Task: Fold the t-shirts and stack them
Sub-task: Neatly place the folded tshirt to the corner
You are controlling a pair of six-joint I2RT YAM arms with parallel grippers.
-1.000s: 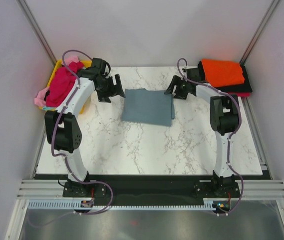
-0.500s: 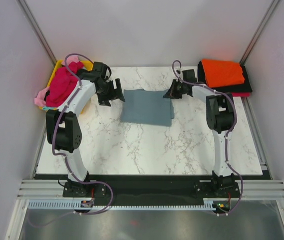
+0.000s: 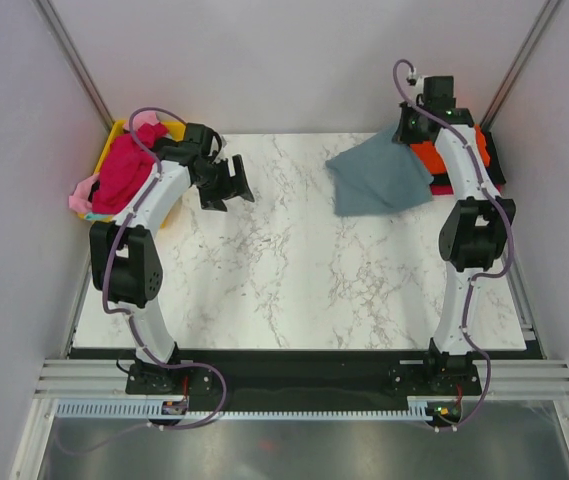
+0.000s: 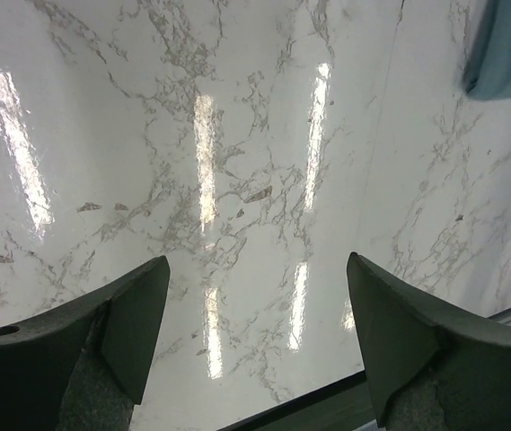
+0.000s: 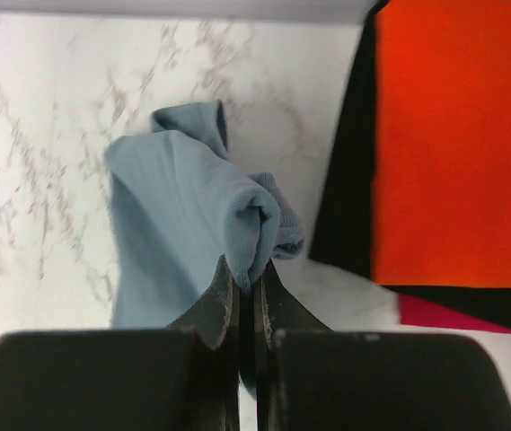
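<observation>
The right gripper (image 3: 405, 133) is raised over the far right side of the counter (image 3: 284, 280), its fingers pinched tight on a bunched fold of the blue-grey shirt (image 3: 379, 178). The cloth hangs from that grip in a loose, creased sheet. In the top view its right edge overlaps the left edge of the orange shirt (image 3: 481, 140). The orange shirt lies folded on a black shirt (image 5: 345, 206), with a strip of a red shirt (image 5: 457, 314) showing under the black one, all in the far right corner beside the wall. The left gripper (image 3: 232, 185) hovers over marble at the far left with its fingers spread wide and nothing between them, just beside the yellow tray (image 3: 114, 133). That tray holds a heaped magenta shirt (image 3: 124, 170) and a pink shirt (image 3: 82, 192) that spills over its left rim. Open marble stretches between the two grippers and down to the near edge.
</observation>
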